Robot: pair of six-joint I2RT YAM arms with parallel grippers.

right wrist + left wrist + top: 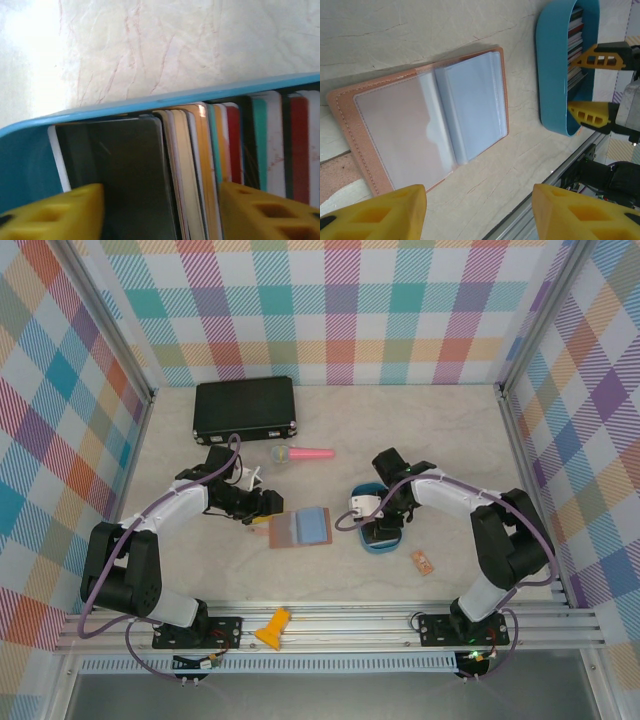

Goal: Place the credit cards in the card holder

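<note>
Where the counter [340, 585] reaches its middle, entries as follows.

1. Card holder [300, 530] [430, 125]: pinkish-brown, opened flat, clear sleeves facing up.
2. Blue oval tray [381, 545] [552, 75] [150, 102]: just right of the holder and apart from it. The credit cards [575, 45] [200, 165] stand on edge inside in a packed row of dark, tan, orange, red, teal and white.
3. Left gripper [268, 506] [479, 200]: at the holder's left edge, jaws apart and empty.
4. Right gripper [378, 525] [161, 200]: down in the tray, jaws apart astride a dark card and several tan ones. Whether they press on these cannot be told.
5. Sundries: black case [245, 408], far left; pink stick [312, 453], right of the case and nearer; small orange tag [422, 561], near right of the tray.
</note>
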